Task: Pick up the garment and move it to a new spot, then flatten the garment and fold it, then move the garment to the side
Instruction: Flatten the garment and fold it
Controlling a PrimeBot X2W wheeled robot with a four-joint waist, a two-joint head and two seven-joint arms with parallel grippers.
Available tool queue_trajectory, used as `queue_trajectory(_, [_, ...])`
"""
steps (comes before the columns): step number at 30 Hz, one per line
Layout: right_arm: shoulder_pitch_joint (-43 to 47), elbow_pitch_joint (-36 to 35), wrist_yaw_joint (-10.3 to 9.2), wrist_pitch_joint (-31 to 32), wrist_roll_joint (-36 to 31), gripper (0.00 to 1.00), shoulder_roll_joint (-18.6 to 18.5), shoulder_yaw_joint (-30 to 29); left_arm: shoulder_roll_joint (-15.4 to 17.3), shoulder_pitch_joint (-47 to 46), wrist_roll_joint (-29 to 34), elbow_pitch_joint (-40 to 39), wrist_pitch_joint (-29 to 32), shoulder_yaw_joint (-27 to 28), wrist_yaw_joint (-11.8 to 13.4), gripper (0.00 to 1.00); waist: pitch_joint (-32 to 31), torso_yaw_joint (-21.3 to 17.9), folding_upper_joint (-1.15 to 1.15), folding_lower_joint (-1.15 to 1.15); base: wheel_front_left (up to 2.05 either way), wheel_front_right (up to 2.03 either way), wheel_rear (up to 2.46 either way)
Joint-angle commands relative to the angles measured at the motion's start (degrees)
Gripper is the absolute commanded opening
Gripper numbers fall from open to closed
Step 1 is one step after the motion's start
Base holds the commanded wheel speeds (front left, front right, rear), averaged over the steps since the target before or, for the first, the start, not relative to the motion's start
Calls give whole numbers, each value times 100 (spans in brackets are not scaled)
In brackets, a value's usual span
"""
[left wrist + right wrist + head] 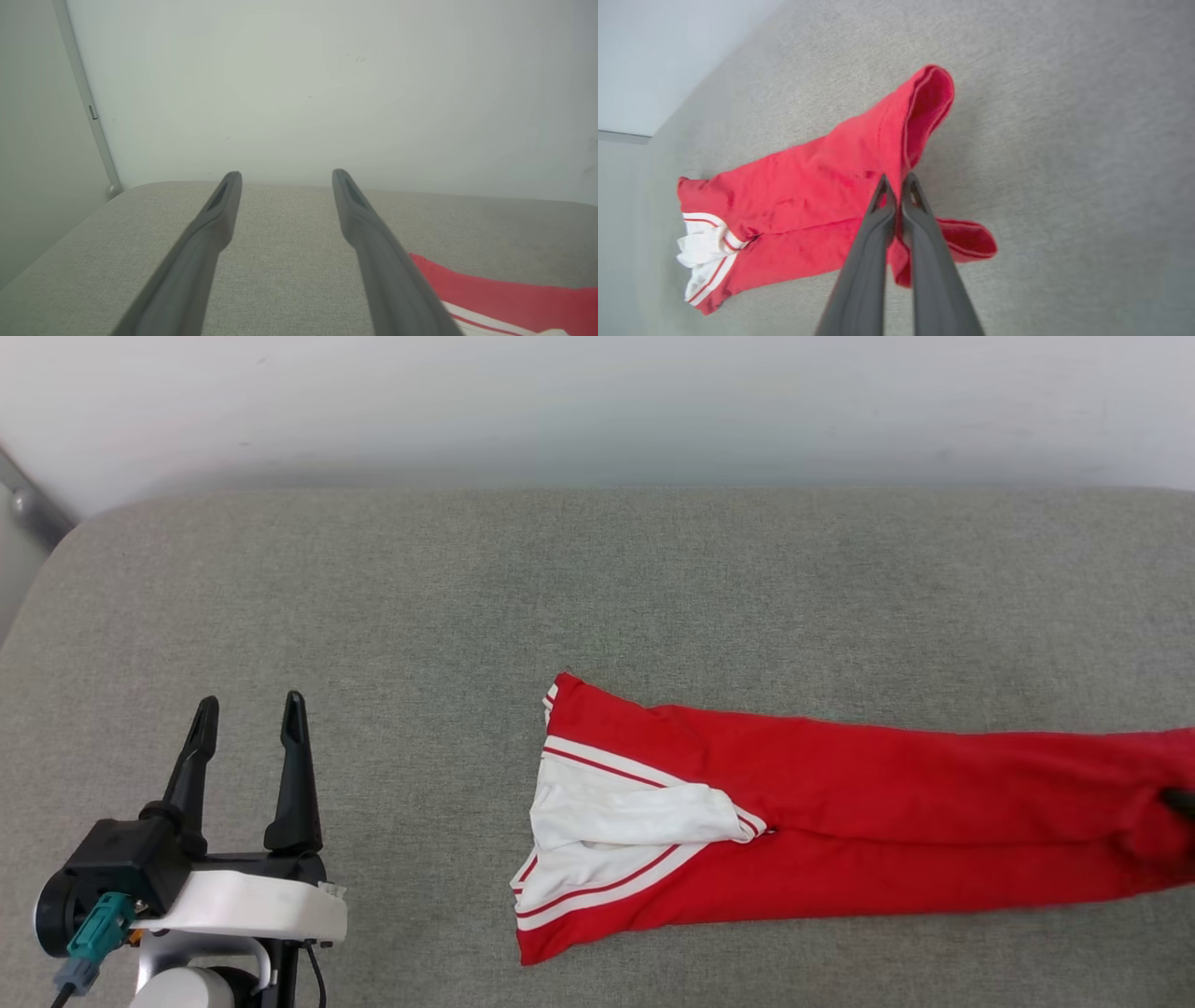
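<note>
Garment: the garment (pixel 840 821) lies folded into a long red band on the grey padded surface (pixel 597 579), right of the middle in the head view and running to that view's right edge.
Sleeve end: white sleeves with red-and-white striped trim sit bunched at the band's left end.
Right gripper: the right gripper (pixel 896 186) has its fingers pressed together, clamped on the red hem at the other end, where the cloth lifts into a fold.
Left gripper: the left gripper (pixel 252 709) has its fingers spread apart and holds nothing, over bare surface well left of the garment.
Backdrop: a white wall (pixel 597 401) rises behind the surface.
</note>
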Motion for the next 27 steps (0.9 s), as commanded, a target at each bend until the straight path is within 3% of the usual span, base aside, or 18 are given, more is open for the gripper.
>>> queue_trajectory(1, [-107, -2, -2, 187, 183, 0, 255, -110, 20, 53, 3, -17, -9, 10, 22, 100, 4, -7, 0, 0, 0, 0, 0])
queue_trajectory(6, [-384, -8, -2, 1072, 1222, 0, 790, -397, 24, -17, -3, -17, -15, 4, 25, 100, 29, 13, 0, 0, 0, 0, 0])
queue_trajectory(10, [-428, 611, -1, 1339, 2461, 0, 850, -42, -2, -95, 4, 12, -4, -58, -5, 100, 48, 99, 0, 0, 0, 0, 0])
queue_trajectory(17, [-390, 1512, -1, 503, 4064, 0, 832, 1694, -50, -272, -5, 89, 32, -196, -96, 100, 119, 322, 0, 0, 0, 0, 0])
queue_trajectory(23, [-650, 1885, -1, -547, 4853, 0, 832, 3258, -60, -431, -20, 167, -12, -209, -160, 100, 221, 560, 0, 0, 0, 0, 0])
queue_trajectory(27, [-833, 2063, -1, -1219, 5027, 0, 827, 4061, -121, -523, -29, 205, -34, -245, -191, 100, 288, 714, 0, 0, 0, 0, 0])
